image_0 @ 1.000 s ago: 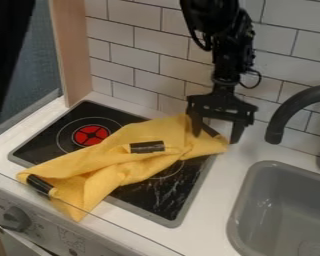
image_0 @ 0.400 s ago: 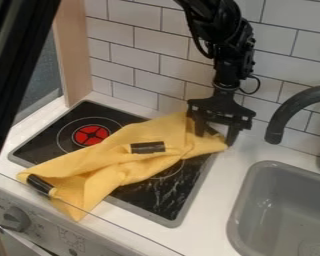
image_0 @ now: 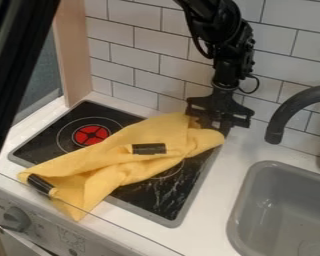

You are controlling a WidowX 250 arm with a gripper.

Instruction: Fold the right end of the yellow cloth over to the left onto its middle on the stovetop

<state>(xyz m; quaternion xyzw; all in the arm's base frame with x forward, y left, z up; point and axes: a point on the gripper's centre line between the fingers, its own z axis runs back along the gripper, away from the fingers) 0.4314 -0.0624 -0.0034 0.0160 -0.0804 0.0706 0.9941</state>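
White wall tiles with dark joints [image_0: 146, 45] stand behind the black two-finger gripper [image_0: 215, 128], whose fingers are nearly together, pinching the far right end of a yellow cloth with black strips [image_0: 132, 155]. That cloth lies rumpled across a black stovetop with a grey edge [image_0: 156, 197], covering part of it beside the red burner disc [image_0: 84, 136]. To the right, a curved dark faucet [image_0: 283, 112] rises near a grey sink [image_0: 235, 220]. Earlier the fingers stood wide apart; since then they have closed, and the cloth's end has bunched inward.
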